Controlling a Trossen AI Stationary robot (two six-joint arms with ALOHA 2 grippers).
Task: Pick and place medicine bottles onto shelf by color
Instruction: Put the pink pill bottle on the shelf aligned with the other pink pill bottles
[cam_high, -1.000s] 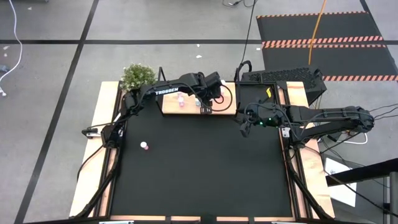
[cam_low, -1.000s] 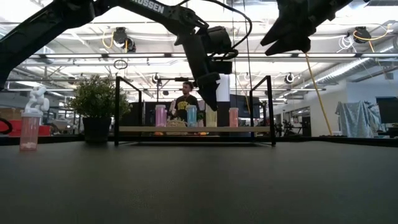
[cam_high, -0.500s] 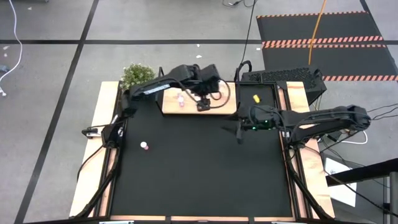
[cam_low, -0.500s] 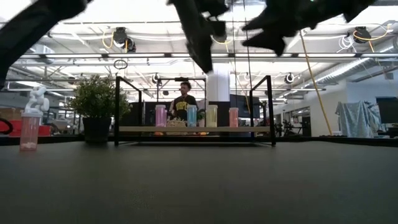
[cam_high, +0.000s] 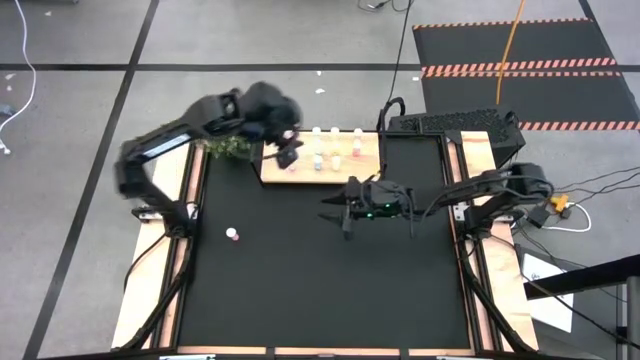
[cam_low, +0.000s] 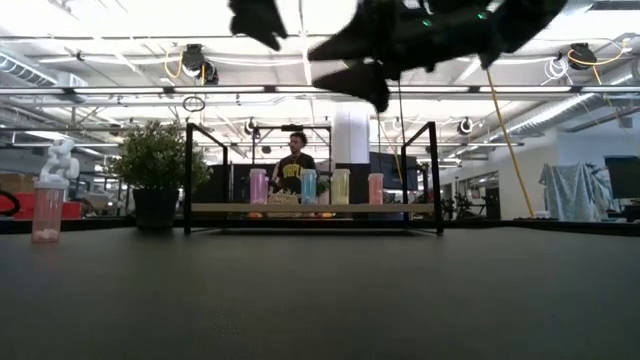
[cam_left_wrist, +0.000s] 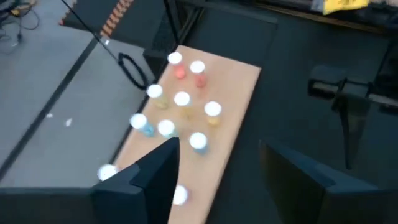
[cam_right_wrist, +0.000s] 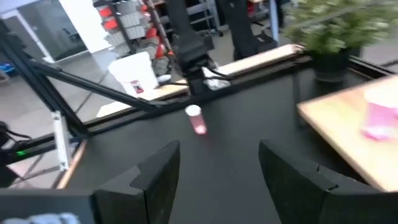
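Steering from afar, I have one red bottle (cam_high: 232, 234) with a white cap left alone on the black mat (cam_high: 320, 290), at about nine o'clock from the table's centre, well apart from the shelf (cam_high: 368, 172) at twelve o'clock. On that wooden board stand the other bottles (cam_left_wrist: 182, 99), white-capped in pink, blue, yellow and red, close together.

My right gripper (cam_high: 346, 222) hangs above the mat near the centre, fingers parted and empty; its wrist camera looks straight at the lone bottle (cam_right_wrist: 196, 119). My left gripper (cam_high: 287, 157) sits raised at the shelf's ten o'clock corner, near the potted plant (cam_high: 232, 148), fingers apart with nothing between them.

I judge the stray bottle to be light, rigid plastic, smooth-sided and easy to tip, since it is tall for its base. I would take it across the body below the cap, squarely and gently, so it neither squirts out nor topples. It belongs beside the red ones on the board.
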